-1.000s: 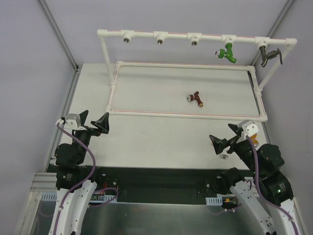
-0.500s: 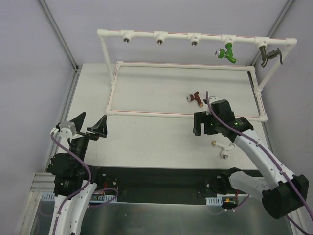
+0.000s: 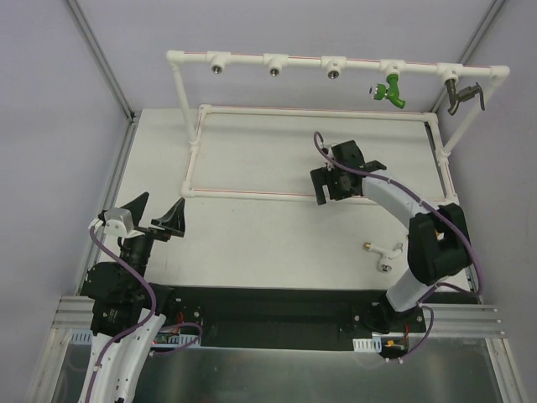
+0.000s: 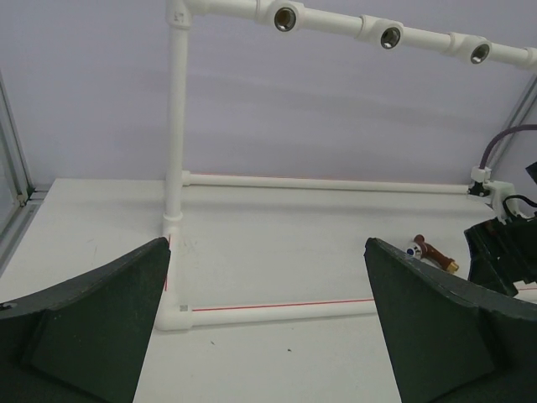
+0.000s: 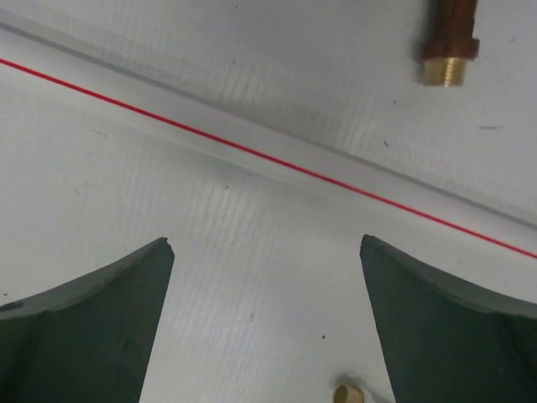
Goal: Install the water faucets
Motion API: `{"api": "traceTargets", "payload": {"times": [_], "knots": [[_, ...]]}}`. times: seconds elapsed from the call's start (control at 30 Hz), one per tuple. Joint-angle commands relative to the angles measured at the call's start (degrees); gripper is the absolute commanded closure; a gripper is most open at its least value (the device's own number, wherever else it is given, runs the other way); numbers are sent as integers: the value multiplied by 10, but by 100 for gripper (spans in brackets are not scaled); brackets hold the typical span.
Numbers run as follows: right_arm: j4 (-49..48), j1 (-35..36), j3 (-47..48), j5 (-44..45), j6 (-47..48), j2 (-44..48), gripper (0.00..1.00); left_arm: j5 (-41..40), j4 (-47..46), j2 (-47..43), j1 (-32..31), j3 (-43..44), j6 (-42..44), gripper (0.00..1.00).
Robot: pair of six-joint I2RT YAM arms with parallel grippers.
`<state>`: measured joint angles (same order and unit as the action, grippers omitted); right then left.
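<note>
A green faucet (image 3: 388,90) and a dark grey faucet (image 3: 461,94) hang from the top pipe of the white pipe frame (image 3: 252,60). A white faucet (image 3: 383,253) lies on the table at the near right. The dark red faucet (image 4: 432,252) lies inside the frame's base; the top view hides it under my right gripper (image 3: 325,186). That gripper (image 5: 267,243) is open and empty above the table. The faucet's brass threaded end (image 5: 450,38) lies beyond the red-lined pipe (image 5: 252,151). My left gripper (image 3: 161,203) is open and empty at the near left, also seen in its wrist view (image 4: 267,243).
Three empty metal sockets (image 3: 274,68) face toward me along the top pipe; they also show in the left wrist view (image 4: 390,36). The frame's base pipes (image 3: 319,196) form a rectangle on the table. A small brass end (image 5: 348,393) shows at the bottom of the right wrist view.
My right arm has swung from the near right edge out over the table to above the dark red faucet. My left arm shifted slightly and has since stayed still.
</note>
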<state>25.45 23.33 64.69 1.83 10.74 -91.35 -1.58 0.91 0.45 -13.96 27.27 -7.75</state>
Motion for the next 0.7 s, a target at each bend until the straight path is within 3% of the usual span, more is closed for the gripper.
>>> {"api": "traceTargets", "payload": {"times": [0.0,0.3,0.67], "knots": [[-15,-4,71,-55,102,-57,4,-11,-12,-46,-7,0,14,1],[57,-1,185,-144,176,-196,4,-6,-13,-31,-7,1,19,1],[107,54,192,-130,209,-232,1,-1,-12,-21,-7,2,19,1]]}}
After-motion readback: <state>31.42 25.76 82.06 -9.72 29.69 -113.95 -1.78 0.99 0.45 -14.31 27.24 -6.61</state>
